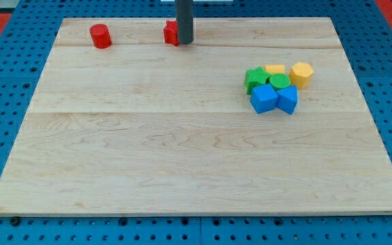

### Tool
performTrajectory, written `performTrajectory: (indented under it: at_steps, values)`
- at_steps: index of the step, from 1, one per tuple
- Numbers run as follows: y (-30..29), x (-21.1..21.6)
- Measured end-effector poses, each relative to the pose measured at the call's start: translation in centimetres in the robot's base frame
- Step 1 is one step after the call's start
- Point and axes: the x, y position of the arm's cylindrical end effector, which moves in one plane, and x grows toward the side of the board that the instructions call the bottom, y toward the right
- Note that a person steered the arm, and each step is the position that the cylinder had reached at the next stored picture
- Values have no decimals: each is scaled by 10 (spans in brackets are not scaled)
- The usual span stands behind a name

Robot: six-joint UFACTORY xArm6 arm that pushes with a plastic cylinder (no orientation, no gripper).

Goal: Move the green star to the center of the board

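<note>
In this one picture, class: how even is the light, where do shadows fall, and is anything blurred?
Camera view: light is soft and even, no glare on the board; only faint shadows hug the block cluster; my tip is sharp, hiding part of a red block.

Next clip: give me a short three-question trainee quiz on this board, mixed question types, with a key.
1. True or false: my tip touches the green star.
2. Which block sits right beside my tip? A) red block B) yellow hexagonal block C) blue cube
3. Fill in: the block cluster lies toward the view's ____ side.

Key: 1 false, the tip is far off at the view's top. 2 A. 3 right.
</note>
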Motion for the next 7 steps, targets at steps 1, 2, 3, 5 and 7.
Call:
performTrajectory:
  at_steps: [1, 2, 3, 5, 7]
  values:
    - [-4, 7]
    - [4, 27]
    - [3, 85]
    - [20, 214]
    - [125, 231]
